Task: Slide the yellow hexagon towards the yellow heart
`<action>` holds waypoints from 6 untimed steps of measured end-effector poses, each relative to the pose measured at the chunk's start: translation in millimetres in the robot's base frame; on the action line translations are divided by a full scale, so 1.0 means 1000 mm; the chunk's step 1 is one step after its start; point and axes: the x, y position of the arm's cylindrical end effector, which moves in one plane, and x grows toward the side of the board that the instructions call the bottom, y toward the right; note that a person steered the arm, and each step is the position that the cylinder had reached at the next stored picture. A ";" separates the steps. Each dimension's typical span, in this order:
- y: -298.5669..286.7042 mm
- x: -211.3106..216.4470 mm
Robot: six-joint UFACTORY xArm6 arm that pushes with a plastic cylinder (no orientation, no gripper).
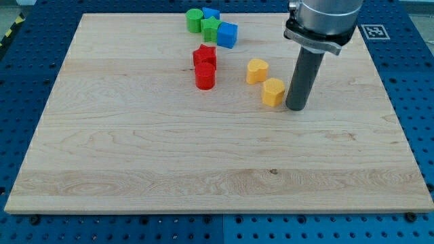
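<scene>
Blue perforated bench surrounds a pale wooden board (135, 156) that fills most of the frame; its grain runs left to right. I run a rod with no claw, so nothing is grasped or released; my tip (296, 108) rests on the board right of centre in the upper half, just beside the right face of the yellow hexagon (273, 91), touching or nearly so; I cannot tell which. Yellow heart (256, 70) lies up and left of the hexagon, near it but apart. Further left, a red star-like block (204, 55) sits directly above a red cylinder (205, 76), the two touching. At upper centre a cluster: green cylinder (194, 20), green star (211, 28), a blue block (211, 13) partly hidden behind them, and a blue block (227, 34) at the cluster's right.
</scene>
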 end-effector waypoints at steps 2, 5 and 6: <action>-0.025 -0.003; -0.041 0.027; 0.006 0.029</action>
